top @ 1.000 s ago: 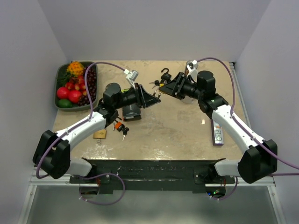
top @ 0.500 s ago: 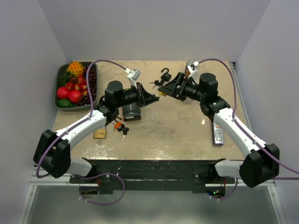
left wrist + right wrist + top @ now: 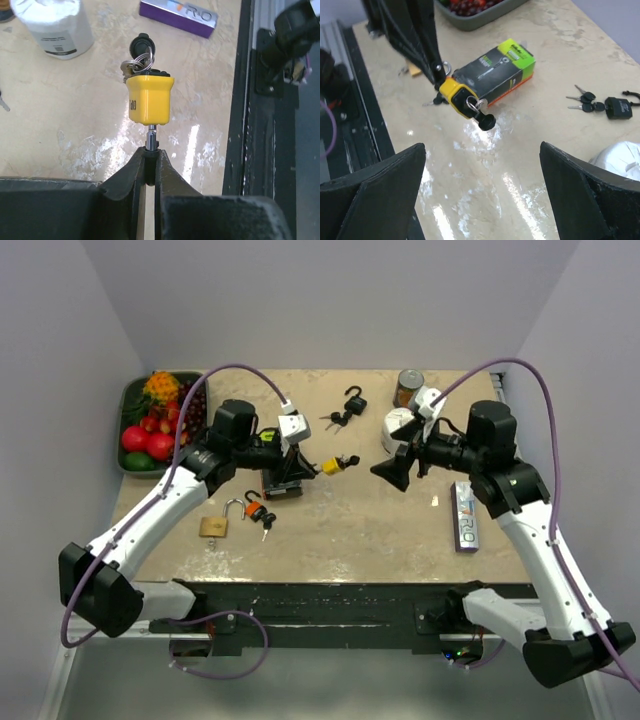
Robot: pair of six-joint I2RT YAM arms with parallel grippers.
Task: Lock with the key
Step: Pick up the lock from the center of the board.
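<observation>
- Yellow padlock hangs in the air above the worktop, between the two arms and nearer the left one.
- Left jaws are clenched on the steel shackle. The lock body sticks out past their tips, with the key end pointing away from that arm.
- Key sits in the keyhole on the far face. It has a black head, and a ring hangs loose beside it.
- Right jaws are released and spread wide, well apart from the lock and facing the key head.
- No view shows whether the shackle is pushed fully home.
- Handling, as a judgement: the body looks hard, compact and plastic-jacketed, probably dense for its size. It is rigid and not fragile.
- The shackle is thin, smooth metal. A pinch there holds the weight but gives little resistance to twisting, so the body may swivel.
- The key head is small, flat and stiff. It is best taken across its two flat faces so the turn passes straight into the blade.
- The ring is floppy and could slip into the pinch, so it should be kept out of the grip.
- Likely step: the right arm closes in on the key head, then turns it. This is not yet done.
- Risk: the turning force spins the whole lock about the shackle instead of working the cylinder, or the smooth key head slips.
</observation>
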